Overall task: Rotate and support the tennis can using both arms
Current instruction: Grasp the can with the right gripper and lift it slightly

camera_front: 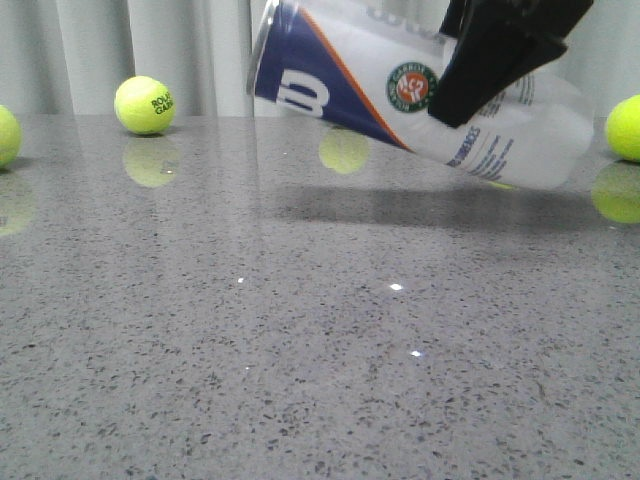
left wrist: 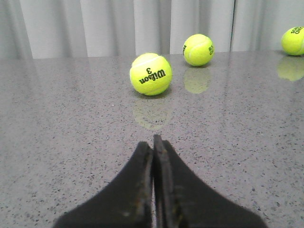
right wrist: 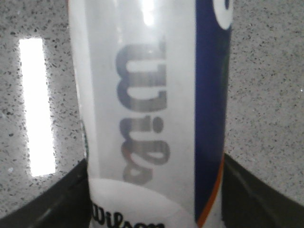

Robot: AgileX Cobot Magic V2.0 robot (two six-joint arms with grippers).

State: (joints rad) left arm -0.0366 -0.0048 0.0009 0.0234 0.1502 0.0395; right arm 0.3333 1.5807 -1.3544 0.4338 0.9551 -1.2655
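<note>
The tennis can (camera_front: pixel 420 95) hung above the grey speckled table (camera_front: pixel 300 380), lifted clear of it and tilted, its rimmed end high toward the left and its other end lower at the right, where it may have been just touching the surface; the front view did not settle that. The right gripper (camera_front: pixel 490 70) grasped it from above near the middle, beside the round badge, one black finger lying across the can's face. In the right wrist view the can (right wrist: pixel 147 118) filled the frame, with the dark fingers (right wrist: pixel 251 194) pressed against its two sides and the table showing beyond.

The left gripper (left wrist: pixel 154 142) was clenched on nothing, its two tapered fingers pressed together tip to tip, low over the table. Just ahead of it sat a Wilson-marked ball (left wrist: pixel 150 73), and farther off a second ball (left wrist: pixel 198 49).

In the front view, a shadow lay on the table under the can. Farther back, near the pale curtain (camera_front: pixel 180 50), a printed ball (camera_front: pixel 145 105) stood well to the left of the can, another ball (camera_front: pixel 5 135) at the left edge and one (camera_front: pixel 625 128) at the right edge.
</note>
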